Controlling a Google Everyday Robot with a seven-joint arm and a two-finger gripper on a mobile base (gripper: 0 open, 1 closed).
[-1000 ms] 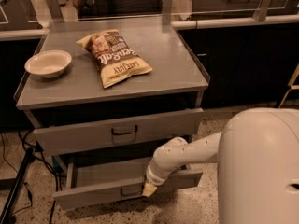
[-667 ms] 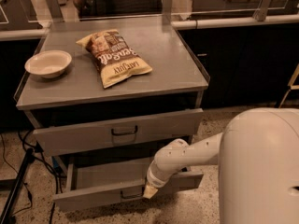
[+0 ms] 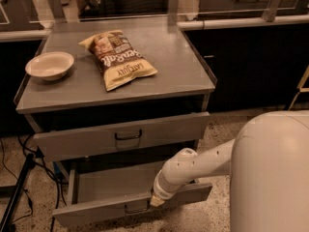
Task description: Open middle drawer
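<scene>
The middle drawer [image 3: 96,212] is a wide shallow grey drawer, pulled out toward me below the taller top front. Its plain grey tray [image 3: 113,186] is open to view and looks empty. A small dark bar handle [image 3: 136,208] sits at the centre of its front. My gripper [image 3: 157,202] is at the top edge of this drawer's front, just right of the handle. My white arm [image 3: 203,166] reaches to it from the right.
The taller top drawer front [image 3: 87,141] with its larger handle [image 3: 128,135] is above. On the cabinet top [image 3: 174,57] lie a chip bag [image 3: 118,58] and a white bowl [image 3: 49,65]. Cables and a dark pole [image 3: 17,197] stand at left. My white body [image 3: 275,178] fills the right.
The middle drawer has slid a little further out toward me, and my gripper has moved with its front edge. The things on the cabinet top have not moved.
</scene>
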